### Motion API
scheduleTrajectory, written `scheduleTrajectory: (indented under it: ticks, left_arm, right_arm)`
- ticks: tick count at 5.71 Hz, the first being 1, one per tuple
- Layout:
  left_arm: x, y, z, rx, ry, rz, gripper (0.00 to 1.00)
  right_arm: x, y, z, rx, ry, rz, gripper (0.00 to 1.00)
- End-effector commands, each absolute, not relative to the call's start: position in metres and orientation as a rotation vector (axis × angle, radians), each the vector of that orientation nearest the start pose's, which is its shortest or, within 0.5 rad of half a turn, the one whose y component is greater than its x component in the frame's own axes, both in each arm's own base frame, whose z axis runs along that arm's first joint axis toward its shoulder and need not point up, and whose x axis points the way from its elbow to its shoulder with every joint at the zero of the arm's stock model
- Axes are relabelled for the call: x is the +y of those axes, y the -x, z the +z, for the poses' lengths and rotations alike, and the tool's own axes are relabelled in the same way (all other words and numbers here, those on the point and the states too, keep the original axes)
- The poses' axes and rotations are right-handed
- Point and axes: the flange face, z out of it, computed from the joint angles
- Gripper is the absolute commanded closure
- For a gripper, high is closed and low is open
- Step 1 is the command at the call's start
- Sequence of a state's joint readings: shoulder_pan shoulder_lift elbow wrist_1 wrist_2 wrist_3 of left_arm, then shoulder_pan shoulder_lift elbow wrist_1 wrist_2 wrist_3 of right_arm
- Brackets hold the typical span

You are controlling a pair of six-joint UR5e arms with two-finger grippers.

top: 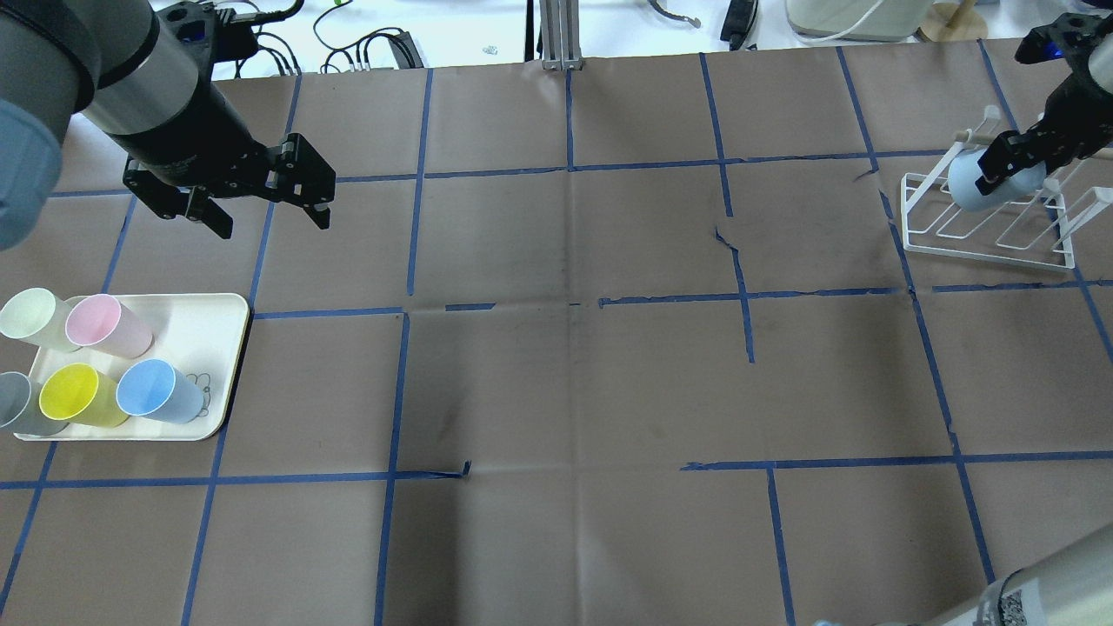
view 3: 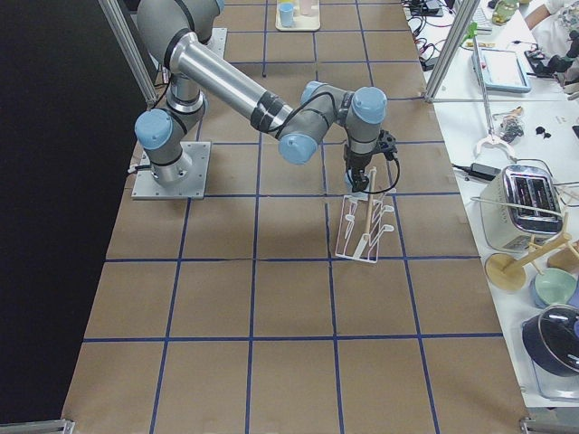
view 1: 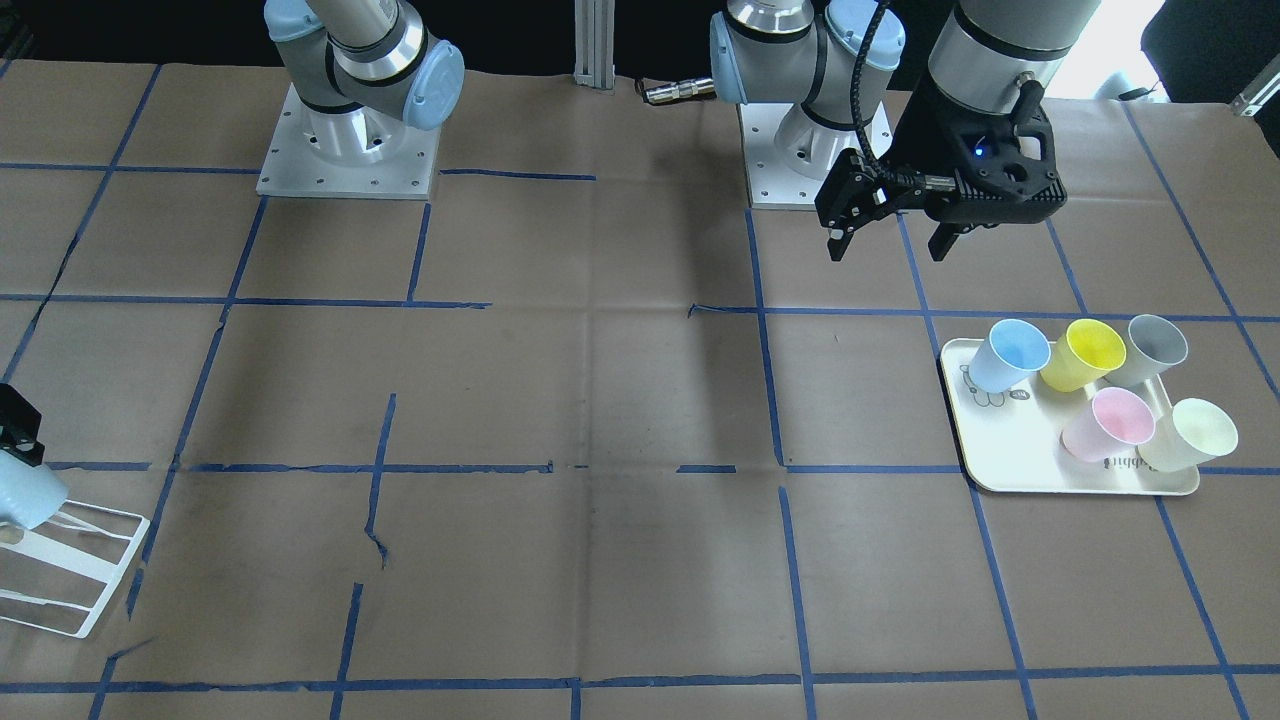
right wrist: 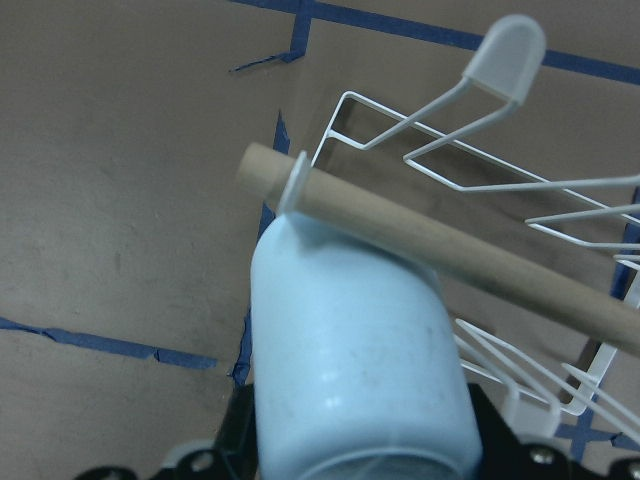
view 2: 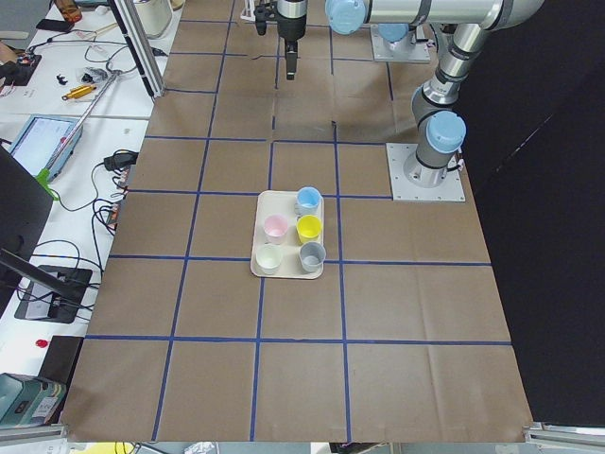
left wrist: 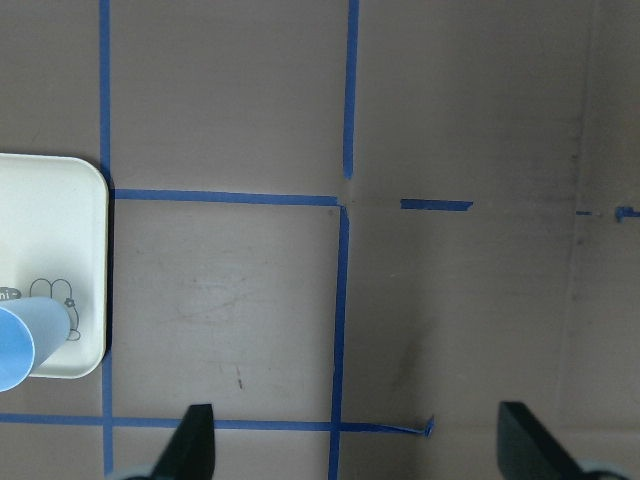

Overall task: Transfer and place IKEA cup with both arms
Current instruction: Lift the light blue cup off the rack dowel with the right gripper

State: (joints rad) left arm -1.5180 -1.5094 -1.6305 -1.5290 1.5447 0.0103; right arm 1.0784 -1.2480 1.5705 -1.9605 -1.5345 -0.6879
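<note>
My right gripper (top: pixel 1009 165) is shut on the pale-blue IKEA cup (top: pixel 967 184) and holds it tilted over the near-left end of the white wire rack (top: pixel 991 228). In the right wrist view the cup (right wrist: pixel 350 350) fills the gap between the jaws, and its far end touches the rack's wooden rod (right wrist: pixel 450 245). The front view shows the cup (view 1: pixel 28 497) at the left edge, above the rack (view 1: pixel 75 570). My left gripper (top: pixel 271 222) is open and empty, above the table just beyond the tray; it also shows in the front view (view 1: pixel 888 250).
A cream tray (top: pixel 204 330) at the table's left holds a near-identical blue cup (top: pixel 156 391), a yellow cup (top: pixel 78 396), a pink cup (top: pixel 109 323), a pale-green cup (top: pixel 30 317) and a grey cup (top: pixel 16 407). Brown paper with blue tape lines covers the table.
</note>
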Motion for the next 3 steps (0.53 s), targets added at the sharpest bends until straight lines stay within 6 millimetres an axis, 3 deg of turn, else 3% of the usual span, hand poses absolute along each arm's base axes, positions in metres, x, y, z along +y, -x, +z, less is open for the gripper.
scheduleTrajectory:
  ticks: [1,3]
  left_arm:
    - [-0.476,0.110,0.492,3.163,0.043,-0.074,0.02]
    - [-0.477,0.110,0.491,3.171,0.045,-0.068,0.02]
  right_arm:
    - [-0.588,0.160,0.402,3.173,0.314,-0.232,0.45]
    - [-0.565,0.144,0.444,3.179,0.328,-0.267,0.45]
